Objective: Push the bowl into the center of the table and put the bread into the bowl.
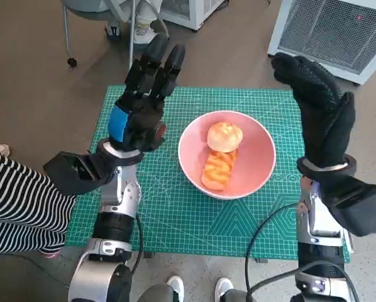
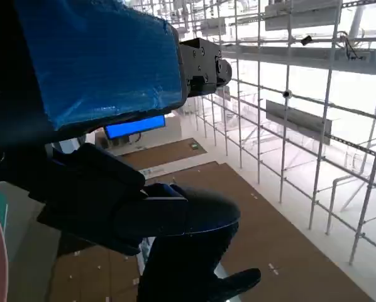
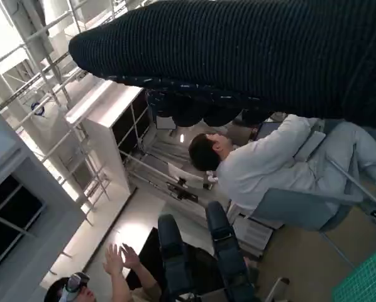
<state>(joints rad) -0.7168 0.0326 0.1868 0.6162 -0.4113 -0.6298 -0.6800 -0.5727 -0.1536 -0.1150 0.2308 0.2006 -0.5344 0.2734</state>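
Both hands hung raised and empty, fingers apart: black left hand [image 1: 141,104], gloved right hand [image 1: 320,113]; the pink round bowl [image 1: 251,179] with orange bread [image 1: 221,160] sat between them.

Lab, metal scaffolding [image 2: 288,126], cutting mat [image 1: 175,214], equipment cabinets [image 1: 339,31]

a green cutting mat [image 1: 175,207] with a white grid covers the worktop. at the left edge a person in a black-and-white striped garment [image 1: 15,204] sits close by, and shoes [image 1: 172,286] show at the near edge. on the brown floor [image 1: 37,75], a white grilled unit [image 1: 339,31] stands at the far right, and a chair leg with a castor [image 1: 70,61] at the far left. in the right wrist view a person in a white top [image 3: 270,167] sits on a chair, and another raises both hands [image 3: 119,258].
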